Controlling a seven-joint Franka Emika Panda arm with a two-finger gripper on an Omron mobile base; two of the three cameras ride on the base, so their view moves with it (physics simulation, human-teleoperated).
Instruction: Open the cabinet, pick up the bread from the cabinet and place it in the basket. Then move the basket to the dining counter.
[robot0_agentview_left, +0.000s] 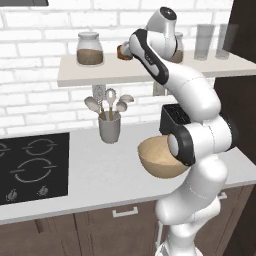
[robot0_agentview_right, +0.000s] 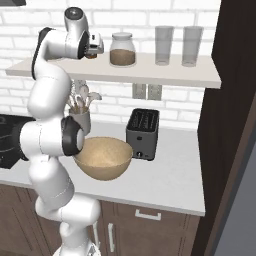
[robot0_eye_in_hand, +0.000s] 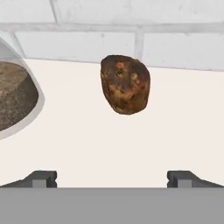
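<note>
The gripper (robot0_eye_in_hand: 112, 177) stands wide open, facing the bread (robot0_eye_in_hand: 125, 84) on the shelf (robot0_eye_in_hand: 131, 140), ready to grab it.

Arm (robot0_agentview_left: 200, 100): glossy white rounded shells, black bands at the joints, grey end cap on the top link. Finger tips (robot0_eye_in_hand: 41, 178): small, dark grey, blocky.

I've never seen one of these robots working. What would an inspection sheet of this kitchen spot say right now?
Surface: white worktop with black hob.
Job's things: bread on the wall shelf, untouched; basket on the worktop.
Clutter: jars, glasses, toaster, utensil pot.
Grippers: gripper open, facing the bread, apart from it.
Cables: nothing seen.
Surroundings: white brick wall, dark wood cabinets.
</note>
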